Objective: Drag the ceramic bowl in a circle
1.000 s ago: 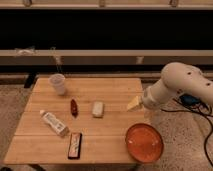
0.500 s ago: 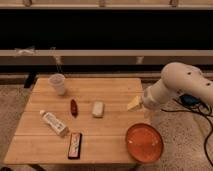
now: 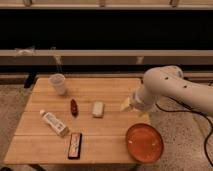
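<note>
The gripper hung above the surface. The bowl lay apart from it, toward the front edge. The gripper was partly open.

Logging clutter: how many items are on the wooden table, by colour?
White or pale: 3 (round cup, lying tube, rectangular block)
Dark: 2 (small red oblong item, flat rectangular bar)
Orange-red: 1 (glossy ceramic bowl)
Total: 6
Gripper: over table's right side.
</note>
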`<state>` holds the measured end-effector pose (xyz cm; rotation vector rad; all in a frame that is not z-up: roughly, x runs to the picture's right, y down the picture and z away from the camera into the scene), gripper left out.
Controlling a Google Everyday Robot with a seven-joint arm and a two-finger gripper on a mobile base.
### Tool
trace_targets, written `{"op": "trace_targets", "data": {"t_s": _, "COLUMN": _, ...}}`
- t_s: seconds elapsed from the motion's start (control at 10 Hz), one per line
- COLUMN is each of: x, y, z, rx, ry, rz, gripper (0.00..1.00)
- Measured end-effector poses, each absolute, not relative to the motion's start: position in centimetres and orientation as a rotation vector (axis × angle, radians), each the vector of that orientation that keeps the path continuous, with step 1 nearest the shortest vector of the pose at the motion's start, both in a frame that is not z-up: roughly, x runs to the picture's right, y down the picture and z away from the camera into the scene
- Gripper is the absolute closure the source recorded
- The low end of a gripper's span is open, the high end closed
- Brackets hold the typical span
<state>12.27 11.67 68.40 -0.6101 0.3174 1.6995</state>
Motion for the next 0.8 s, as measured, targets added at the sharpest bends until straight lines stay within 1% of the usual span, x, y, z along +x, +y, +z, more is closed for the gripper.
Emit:
{"op": "trace_targets", "data": {"t_s": 0.4, "x": 12.8, "y": 17.2, "z": 73.0, "rx": -0.561, "ry": 0.445, "rz": 1.675, "gripper": 0.38}}
{"op": "trace_targets", "data": {"t_s": 0.6, "x": 14.3, "y": 20.1, "z": 73.6, "rx": -0.57, "ry": 0.53, "rz": 1.678, "gripper": 0.38}}
{"op": "trace_targets", "data": {"t_s": 0.8, "x": 14.6, "y": 21.3, "z": 73.9, "rx": -0.594, "ry": 0.574, "rz": 1.697, "gripper": 0.38}}
